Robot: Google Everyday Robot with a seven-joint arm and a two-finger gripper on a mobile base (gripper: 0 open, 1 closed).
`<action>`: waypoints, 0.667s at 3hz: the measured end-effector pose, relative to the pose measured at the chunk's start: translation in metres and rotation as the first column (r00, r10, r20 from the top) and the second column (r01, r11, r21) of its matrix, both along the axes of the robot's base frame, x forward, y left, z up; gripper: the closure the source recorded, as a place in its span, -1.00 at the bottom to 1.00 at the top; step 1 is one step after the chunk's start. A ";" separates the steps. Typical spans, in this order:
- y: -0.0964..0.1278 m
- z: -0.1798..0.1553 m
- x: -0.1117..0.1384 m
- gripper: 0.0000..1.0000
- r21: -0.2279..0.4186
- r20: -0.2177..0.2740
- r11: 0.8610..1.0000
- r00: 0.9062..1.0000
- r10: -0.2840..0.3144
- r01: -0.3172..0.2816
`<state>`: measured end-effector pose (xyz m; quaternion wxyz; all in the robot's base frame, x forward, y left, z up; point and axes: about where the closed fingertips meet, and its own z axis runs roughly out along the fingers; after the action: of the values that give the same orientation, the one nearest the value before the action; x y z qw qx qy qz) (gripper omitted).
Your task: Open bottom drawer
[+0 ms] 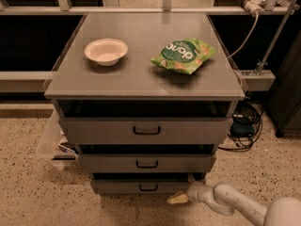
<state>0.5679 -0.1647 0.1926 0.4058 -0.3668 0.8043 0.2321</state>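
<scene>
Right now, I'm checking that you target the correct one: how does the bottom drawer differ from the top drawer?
The bottom drawer has the narrowest, shallowest front; the top drawer has the widest, tallest. The hand sits by the bottom drawer's right end, well below the top drawer. Both are grey, each with a black bar handle at centre.

Lab: speckled floor (28, 192), loose cables (245, 126).
</scene>
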 end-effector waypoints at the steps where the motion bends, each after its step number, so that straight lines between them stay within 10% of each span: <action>1: 0.000 0.004 0.000 -1.00 0.000 0.000 1.000 1.000 0.000 0.000; 2: 0.014 0.014 -0.027 -1.00 0.011 -0.112 0.996 0.990 0.089 -0.088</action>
<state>0.5411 -0.1509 0.2063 0.3506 -0.3872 0.8080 0.2725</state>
